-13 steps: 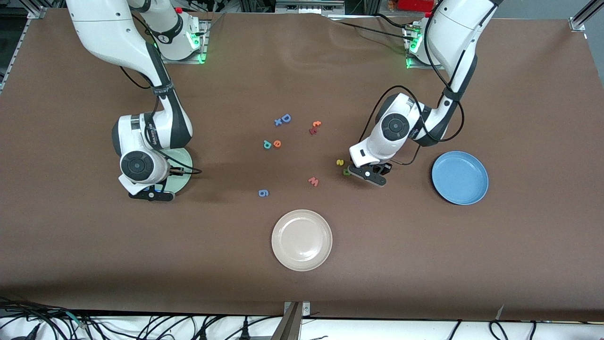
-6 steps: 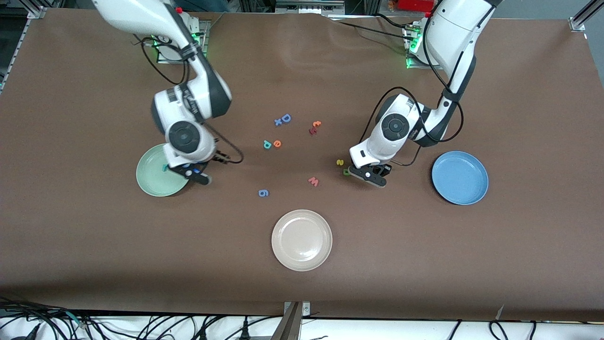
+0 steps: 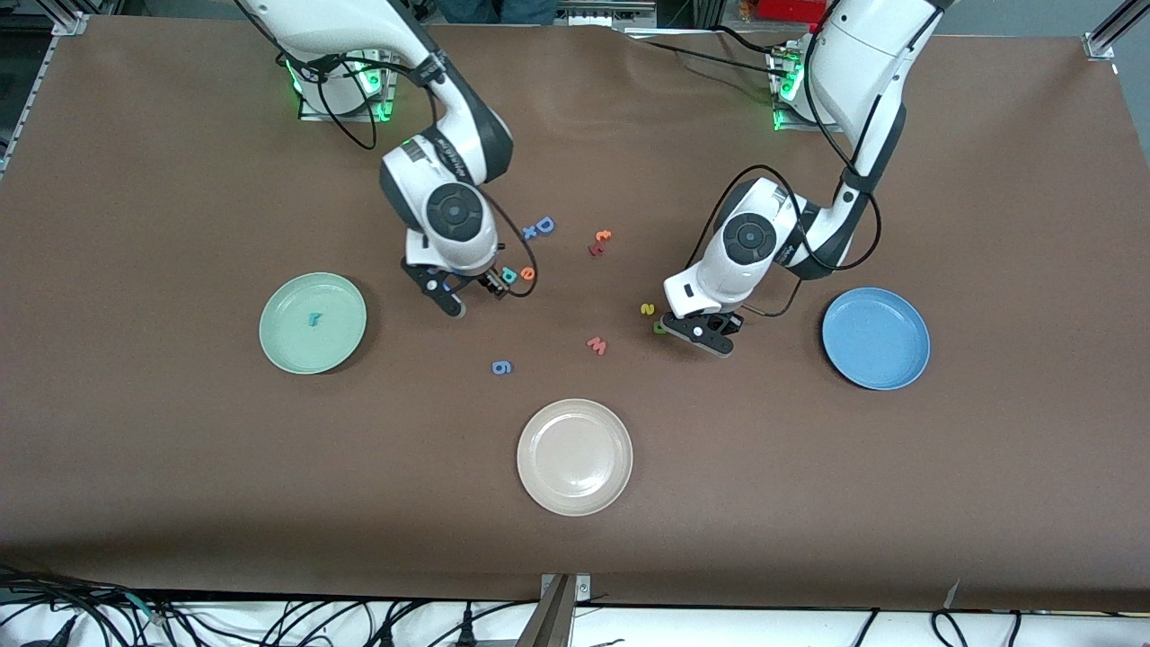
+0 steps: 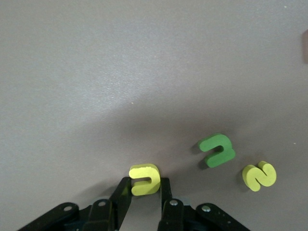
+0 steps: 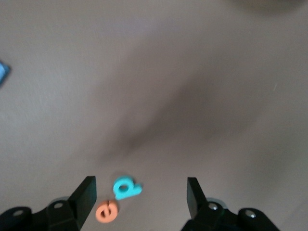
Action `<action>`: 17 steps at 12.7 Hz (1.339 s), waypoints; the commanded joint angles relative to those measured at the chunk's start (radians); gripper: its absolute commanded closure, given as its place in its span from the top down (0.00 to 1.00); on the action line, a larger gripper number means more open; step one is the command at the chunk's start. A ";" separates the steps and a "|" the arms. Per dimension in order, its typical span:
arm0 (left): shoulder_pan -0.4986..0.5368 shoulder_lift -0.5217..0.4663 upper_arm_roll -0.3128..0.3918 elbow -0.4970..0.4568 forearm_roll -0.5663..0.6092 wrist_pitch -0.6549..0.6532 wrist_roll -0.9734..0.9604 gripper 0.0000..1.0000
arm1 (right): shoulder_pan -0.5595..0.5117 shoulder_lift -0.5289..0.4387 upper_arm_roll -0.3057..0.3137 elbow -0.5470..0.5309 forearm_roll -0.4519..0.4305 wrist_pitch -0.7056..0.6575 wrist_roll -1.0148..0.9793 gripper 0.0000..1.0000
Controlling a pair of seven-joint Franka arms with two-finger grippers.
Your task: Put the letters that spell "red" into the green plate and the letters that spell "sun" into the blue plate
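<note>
My left gripper [image 4: 145,183] is part open around the yellow arch-shaped letter [image 4: 144,179], low at the table; from the front, the gripper [image 3: 699,332] hides that letter. Beside it lie the dark green arch letter [image 4: 217,150] [image 3: 660,328] and the yellow "z" [image 4: 260,175] [image 3: 647,309]. My right gripper [image 5: 139,197] [image 3: 467,293] hangs open over the teal "d" [image 5: 126,187] [image 3: 508,275] and orange "e" [image 5: 107,211] [image 3: 528,273]. The teal "r" [image 3: 314,318] lies in the green plate [image 3: 289,340]. The blue plate [image 3: 876,338] holds nothing.
A cream-white plate [image 3: 575,456] sits nearest the front camera. Loose letters lie mid-table: a blue "D" [image 3: 544,225] with a small blue "x" [image 3: 530,233], an orange and a red letter [image 3: 598,243], a red "w" [image 3: 597,345], a blue "g" [image 3: 502,367].
My right arm swung from over the green plate to the "d" and "e", leaving the "r" in the plate. My left gripper closed partway around the yellow arch letter.
</note>
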 commanded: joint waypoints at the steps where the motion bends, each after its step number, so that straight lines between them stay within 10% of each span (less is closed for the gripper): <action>1: -0.013 0.019 0.030 0.004 0.033 0.017 -0.018 0.27 | 0.043 0.029 -0.005 -0.007 -0.006 0.048 0.131 0.84; 13: -0.001 -0.056 0.087 0.027 0.024 -0.036 -0.021 0.24 | 0.075 0.051 -0.017 -0.100 -0.011 0.237 0.296 0.77; 17: -0.012 -0.033 0.085 0.038 -0.189 -0.036 -0.098 0.45 | 0.075 0.053 -0.017 -0.136 -0.011 0.311 0.322 0.77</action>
